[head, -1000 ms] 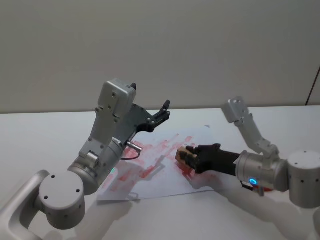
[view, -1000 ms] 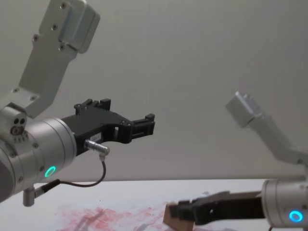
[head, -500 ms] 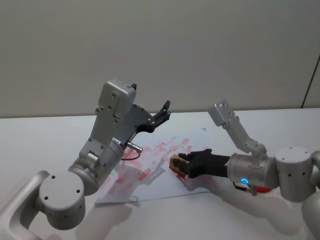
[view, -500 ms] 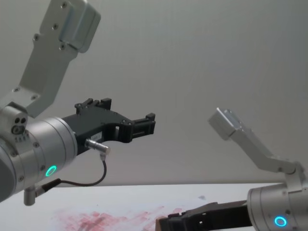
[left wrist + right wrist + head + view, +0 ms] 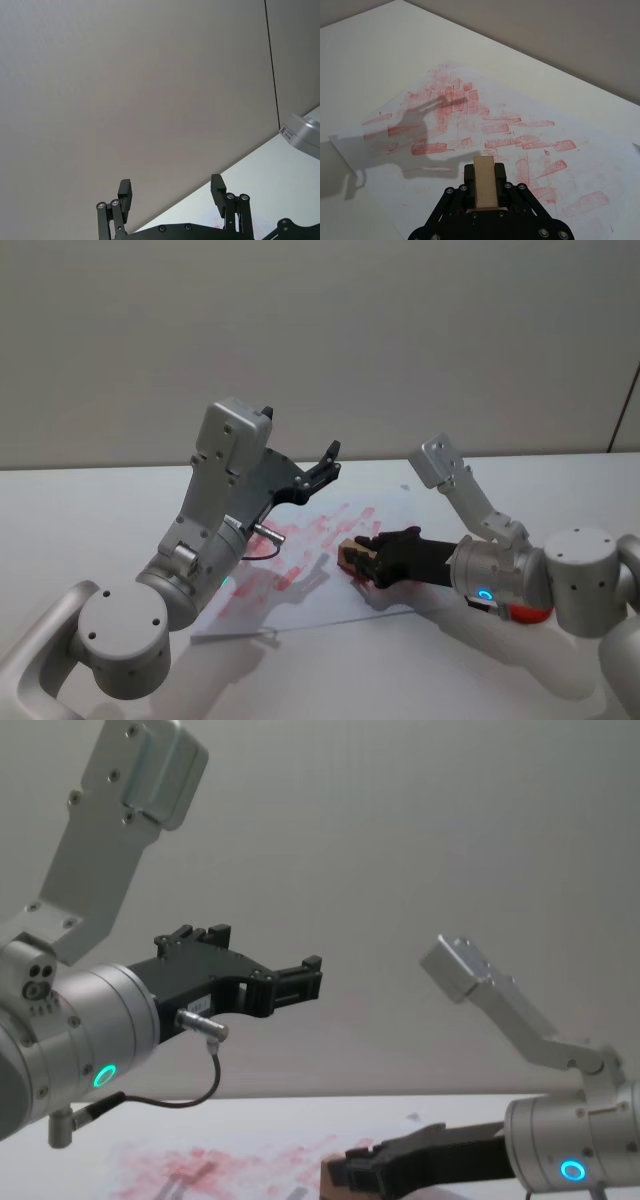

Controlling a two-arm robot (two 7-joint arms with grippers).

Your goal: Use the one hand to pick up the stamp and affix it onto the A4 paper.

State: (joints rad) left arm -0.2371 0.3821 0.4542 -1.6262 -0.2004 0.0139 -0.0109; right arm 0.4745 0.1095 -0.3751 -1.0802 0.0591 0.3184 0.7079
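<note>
White table [image 5: 100, 510] under the A4 paper [image 5: 320, 602], which is blotched with red prints. Left gripper [image 5: 331, 461] parked high above the paper's left half, fingers spread wide, empty. Right gripper [image 5: 362, 560] low over the paper's right part, clamped on the stamp [image 5: 485, 182]; contact with the paper unclear. Best: pick a bare patch, press flat and straight down, no sliding.

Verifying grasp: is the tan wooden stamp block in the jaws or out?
In: the right gripper clamps the tan wooden stamp block on both sides.
</note>
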